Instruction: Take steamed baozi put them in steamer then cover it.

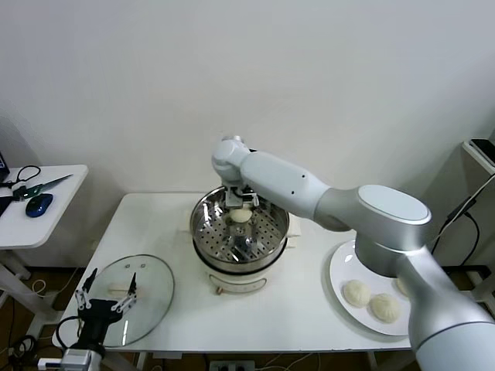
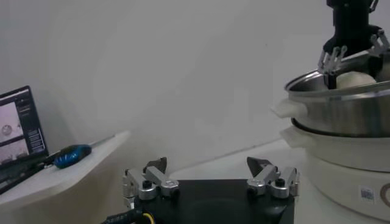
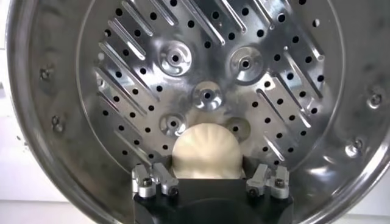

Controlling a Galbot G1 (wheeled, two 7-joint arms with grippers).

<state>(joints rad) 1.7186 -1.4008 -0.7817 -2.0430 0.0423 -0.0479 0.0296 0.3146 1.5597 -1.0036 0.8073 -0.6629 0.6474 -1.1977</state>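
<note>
Inside the steamer, the right hand stood spread just above the first baozi resting on the perforated floor, so the placing step looked finished; next, fetching another from the plate.
</note>
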